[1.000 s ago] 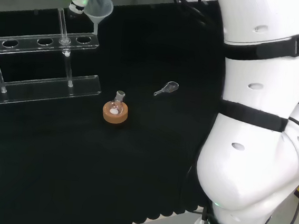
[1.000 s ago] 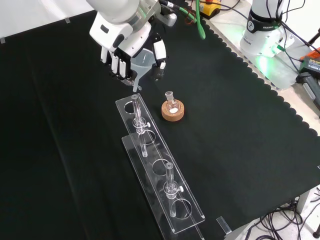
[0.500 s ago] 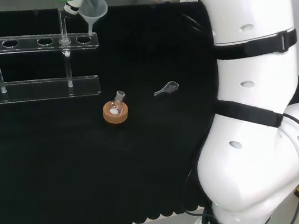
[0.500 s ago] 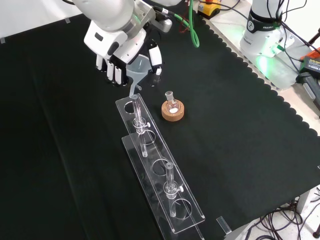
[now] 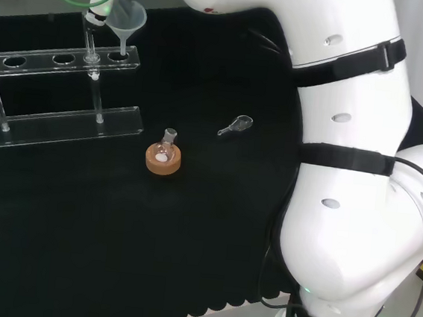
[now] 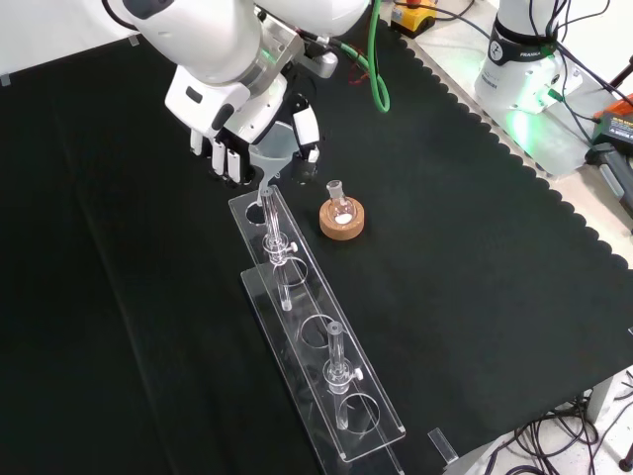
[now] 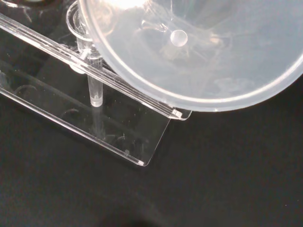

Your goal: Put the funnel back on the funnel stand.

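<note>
Hand [image 6: 232, 119] curled round the clear funnel [image 6: 275, 150], holding it up. Moved since a second ago: now lower and closer to the funnel stand [image 6: 315, 336], with the funnel's thin tube right over the end hole of the top shelf. Small flask [image 6: 337, 194] on its cork ring [image 6: 341, 222] unmoved.

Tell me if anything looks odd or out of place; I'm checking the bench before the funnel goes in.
One thing: a small clear glass piece lies on its side on the cloth, apart from the flask on its cork ring. The funnel in the hand and the stand look fine.
</note>
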Available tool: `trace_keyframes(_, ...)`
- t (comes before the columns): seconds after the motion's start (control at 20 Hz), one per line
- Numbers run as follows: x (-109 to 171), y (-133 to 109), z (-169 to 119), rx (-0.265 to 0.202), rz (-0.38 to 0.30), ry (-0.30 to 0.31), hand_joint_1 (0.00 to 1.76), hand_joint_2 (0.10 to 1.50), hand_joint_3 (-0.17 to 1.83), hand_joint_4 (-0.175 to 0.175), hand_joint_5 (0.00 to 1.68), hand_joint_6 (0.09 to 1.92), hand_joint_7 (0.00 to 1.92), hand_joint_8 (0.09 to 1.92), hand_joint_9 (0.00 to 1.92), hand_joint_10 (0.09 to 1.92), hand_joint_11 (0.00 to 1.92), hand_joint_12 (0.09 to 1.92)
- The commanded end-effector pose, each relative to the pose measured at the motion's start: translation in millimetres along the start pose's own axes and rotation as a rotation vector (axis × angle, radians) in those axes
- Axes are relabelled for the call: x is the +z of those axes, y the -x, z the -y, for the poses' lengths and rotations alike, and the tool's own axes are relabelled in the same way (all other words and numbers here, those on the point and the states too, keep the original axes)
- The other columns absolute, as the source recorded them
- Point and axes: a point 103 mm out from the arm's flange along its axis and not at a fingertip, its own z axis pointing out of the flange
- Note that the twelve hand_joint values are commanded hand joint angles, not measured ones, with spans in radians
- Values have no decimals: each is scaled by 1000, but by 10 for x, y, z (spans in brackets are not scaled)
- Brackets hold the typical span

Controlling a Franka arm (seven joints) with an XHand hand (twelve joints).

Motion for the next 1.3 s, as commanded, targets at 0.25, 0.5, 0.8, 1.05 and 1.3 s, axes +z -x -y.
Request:
trace_keyframes(0.25,104,-72,-125,-6,5,-24,847,681,646,-27,978,868,836,726,1316,557,763,1195)
trace_keyframes(0.5,176,-53,-195,4,8,-36,848,681,646,-28,978,868,835,726,1315,556,764,1194)
trace_keyframes(0.8,275,-33,-274,6,9,-34,849,681,647,-29,971,867,829,725,1304,553,764,1192)
trace_keyframes(1.05,288,-28,-269,16,17,-18,847,682,641,-42,838,872,704,752,1141,551,717,1197)
trace_keyframes(1.3,306,-11,-241,23,15,-19,823,680,629,-46,463,596,301,735,700,589,452,1295)
